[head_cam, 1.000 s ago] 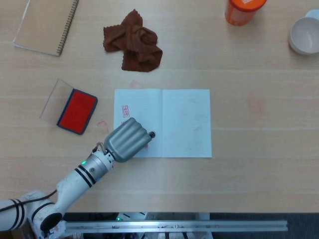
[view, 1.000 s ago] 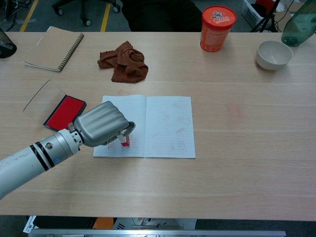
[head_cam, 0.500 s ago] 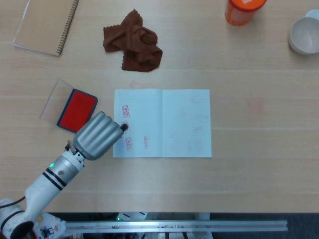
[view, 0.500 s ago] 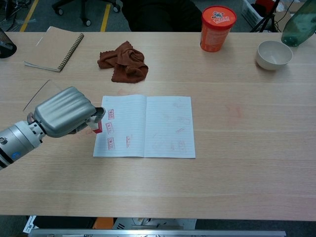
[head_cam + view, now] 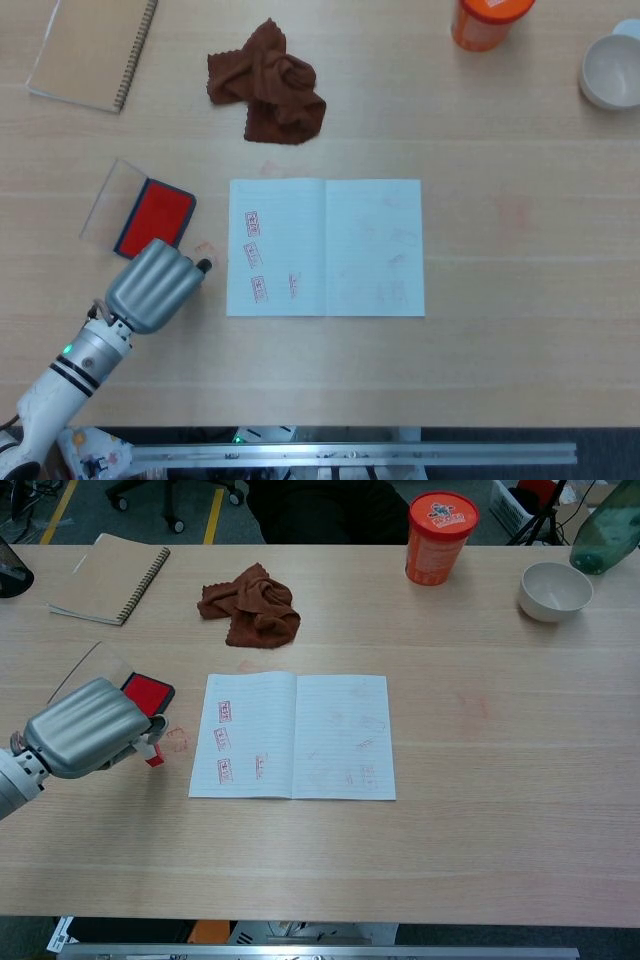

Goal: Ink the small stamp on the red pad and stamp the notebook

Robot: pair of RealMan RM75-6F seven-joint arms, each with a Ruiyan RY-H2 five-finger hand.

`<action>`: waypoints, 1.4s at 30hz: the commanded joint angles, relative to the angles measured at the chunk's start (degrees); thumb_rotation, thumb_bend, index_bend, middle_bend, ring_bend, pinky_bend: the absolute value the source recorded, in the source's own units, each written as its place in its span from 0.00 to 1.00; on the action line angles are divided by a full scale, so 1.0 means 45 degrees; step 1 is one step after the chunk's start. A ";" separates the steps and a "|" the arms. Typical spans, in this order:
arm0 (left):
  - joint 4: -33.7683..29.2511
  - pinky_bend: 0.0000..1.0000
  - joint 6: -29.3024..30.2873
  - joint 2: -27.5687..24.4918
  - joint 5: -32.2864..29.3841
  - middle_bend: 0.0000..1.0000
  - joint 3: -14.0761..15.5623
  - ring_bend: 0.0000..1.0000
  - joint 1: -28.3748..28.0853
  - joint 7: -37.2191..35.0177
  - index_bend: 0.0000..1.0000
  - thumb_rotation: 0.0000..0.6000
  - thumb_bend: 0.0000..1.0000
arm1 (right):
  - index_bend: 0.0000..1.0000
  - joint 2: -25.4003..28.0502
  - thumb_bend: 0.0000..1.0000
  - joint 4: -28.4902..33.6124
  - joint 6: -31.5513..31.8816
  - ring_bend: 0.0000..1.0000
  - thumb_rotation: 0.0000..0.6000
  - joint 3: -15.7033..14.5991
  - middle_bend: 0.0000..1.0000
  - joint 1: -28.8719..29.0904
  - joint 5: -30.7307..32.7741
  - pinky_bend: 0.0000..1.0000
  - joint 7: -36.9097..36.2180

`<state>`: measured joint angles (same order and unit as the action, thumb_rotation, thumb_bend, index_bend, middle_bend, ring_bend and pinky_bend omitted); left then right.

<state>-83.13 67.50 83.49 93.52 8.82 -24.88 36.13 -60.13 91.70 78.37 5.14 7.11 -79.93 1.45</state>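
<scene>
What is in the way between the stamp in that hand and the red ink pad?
Nothing visible. The left hand holds the stamp over bare table, just in front of the open ink pad, with no object between them.

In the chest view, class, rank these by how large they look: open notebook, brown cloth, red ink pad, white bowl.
1. Open notebook
2. Brown cloth
3. White bowl
4. Red ink pad, though the left hand hides part of it, so its place after the bowl is unsure.
</scene>
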 commanded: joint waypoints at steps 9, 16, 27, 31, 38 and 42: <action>0.1234 1.00 0.0094 0.0655 0.0109 1.00 0.0148 1.00 0.0539 -0.0413 0.46 1.00 0.40 | 0.16 0.0032 0.30 0.0102 0.0083 0.17 1.00 -0.0022 0.31 -0.0058 0.0016 0.24 0.0093; 0.1067 1.00 0.0551 0.0487 0.0359 1.00 0.0048 1.00 0.0728 -0.0631 0.40 1.00 0.40 | 0.16 0.0071 0.30 0.0176 0.0147 0.17 1.00 0.0001 0.31 -0.0083 0.0052 0.24 0.0168; -0.0132 1.00 0.0910 -0.0282 0.0615 0.97 -0.0175 0.98 0.0808 -0.0582 0.25 1.00 0.40 | 0.16 0.0116 0.30 0.0141 0.0303 0.17 1.00 0.0037 0.31 -0.0143 0.0023 0.24 0.0065; -0.0831 1.00 0.1622 -0.0694 0.0427 0.81 -0.0593 0.81 0.1052 -0.0847 0.21 1.00 0.40 | 0.16 0.0168 0.30 0.0134 0.0399 0.17 1.00 0.0054 0.31 -0.0215 0.0069 0.24 0.0021; -0.1954 0.83 0.2826 -0.1562 -0.0401 0.51 -0.1426 0.53 0.1600 -0.2605 0.19 1.00 0.39 | 0.16 0.0154 0.31 -0.0105 0.0425 0.17 1.00 0.0097 0.31 -0.0331 0.0377 0.24 0.0132; -0.2214 0.63 0.3257 -0.2000 -0.1219 0.40 -0.1813 0.40 0.2030 -0.3745 0.19 1.00 0.39 | 0.16 0.0130 0.32 -0.0144 0.0633 0.17 1.00 0.0146 0.31 -0.0429 0.0480 0.24 0.0410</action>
<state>-92.11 80.88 75.77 89.82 1.82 -16.93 21.30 -59.49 91.13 81.01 5.73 5.31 -77.90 3.09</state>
